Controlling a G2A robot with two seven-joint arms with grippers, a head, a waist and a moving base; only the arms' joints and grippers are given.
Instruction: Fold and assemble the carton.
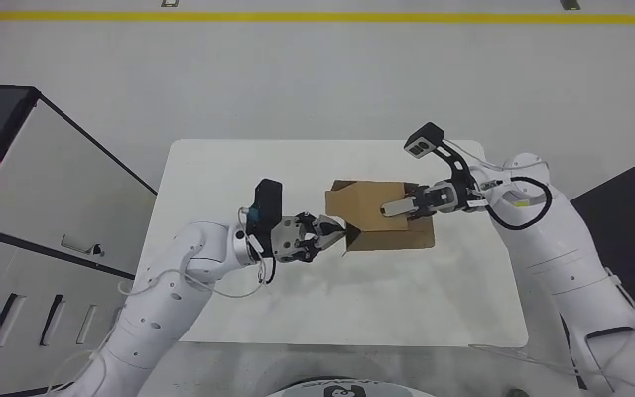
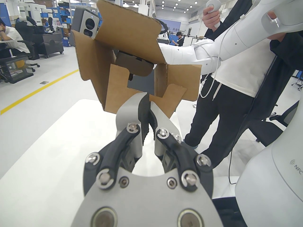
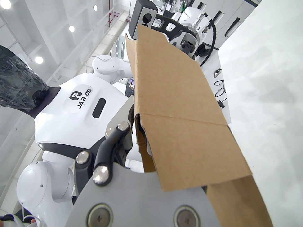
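A brown cardboard carton (image 1: pixel 382 213) stands partly opened at the middle of the white table (image 1: pixel 248 198). My left gripper (image 1: pixel 335 235) is at its near-left corner, shut on a small end flap (image 2: pixel 163 100). In the left wrist view the carton (image 2: pixel 132 38) rises open-ended ahead of the fingers (image 2: pixel 132 109), with several flaps spread out. My right gripper (image 1: pixel 392 209) lies across the carton's top from the right, shut on a panel. In the right wrist view that panel (image 3: pixel 175 95) covers one finger, and the other finger (image 3: pixel 129 113) presses against its edge.
A grey cabinet (image 1: pixel 40 198) stands off the table's left side. Bare table surface (image 1: pixel 417 298) runs in front of the carton and to its far left. A yellow floor line (image 1: pixel 317 16) crosses beyond the table.
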